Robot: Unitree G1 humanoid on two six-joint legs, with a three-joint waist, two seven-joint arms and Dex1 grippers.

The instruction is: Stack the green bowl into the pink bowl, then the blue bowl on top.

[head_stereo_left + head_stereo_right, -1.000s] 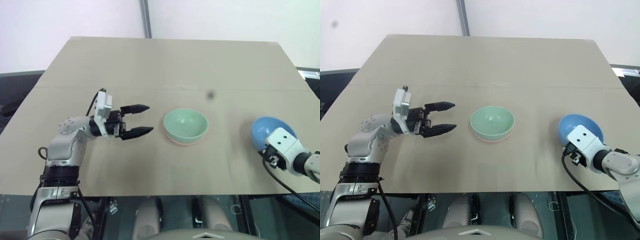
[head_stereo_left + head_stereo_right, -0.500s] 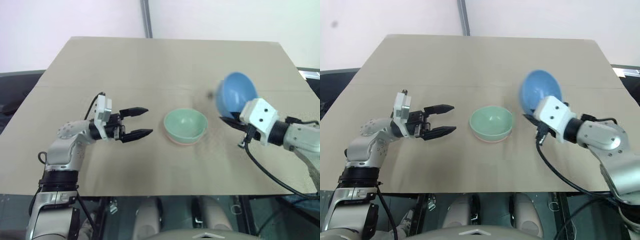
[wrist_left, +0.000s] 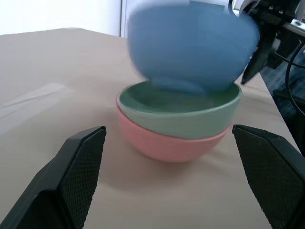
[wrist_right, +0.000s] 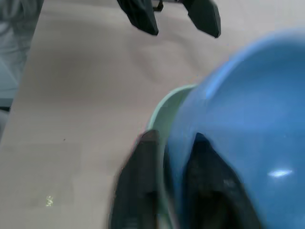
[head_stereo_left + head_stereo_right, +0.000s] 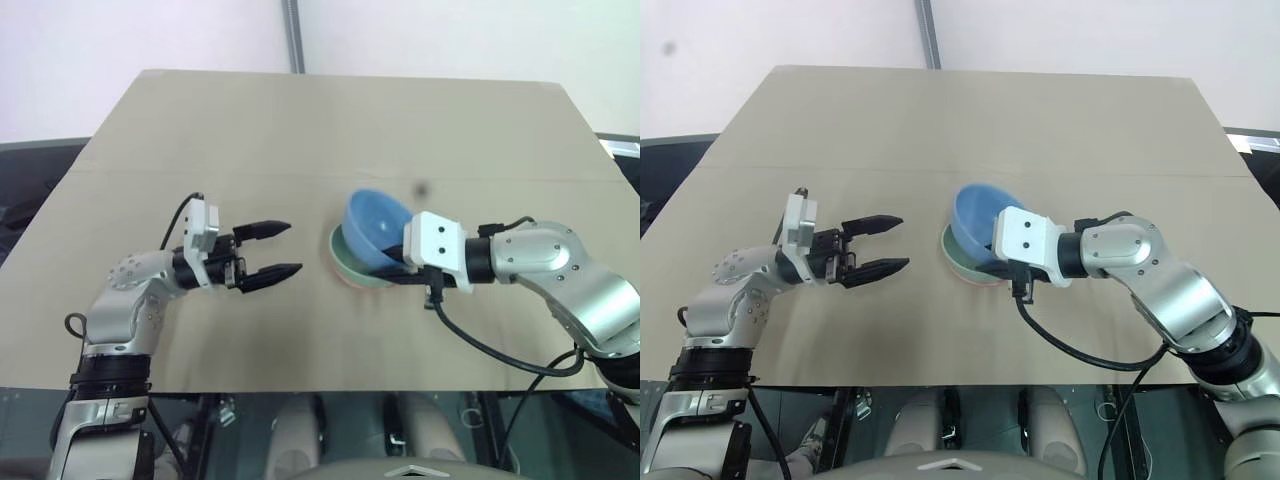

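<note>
At the middle of the desk [image 5: 300, 130], with bare room lying all around, the green bowl [image 3: 190, 112] is sitting nested in the pink bowl [image 3: 167, 145]. The right gripper [image 4: 169, 186] is clamping the blue bowl's [image 5: 372, 222] rim, tilting it just above them. The left gripper [image 5: 272, 250] is hanging beside, fingers apart.

Round sky-blue bowl [image 5: 375, 226]: smooth, slight sheen, plastic-looking. Round mint-green bowl [image 3: 183, 114]: smooth, semi-gloss rim. Round salmon-pink bowl [image 3: 164, 144]: smooth, plain, duller finish. Flat tan tabletop [image 5: 300, 130]: matt, looks like paper or board, faint crease across it. Black fingers [image 3: 78, 176] of left gripper [image 5: 268, 249]: matt plastic, fine grid-textured pads. Right gripper [image 4: 174, 188]: dark matt fingers.
</note>
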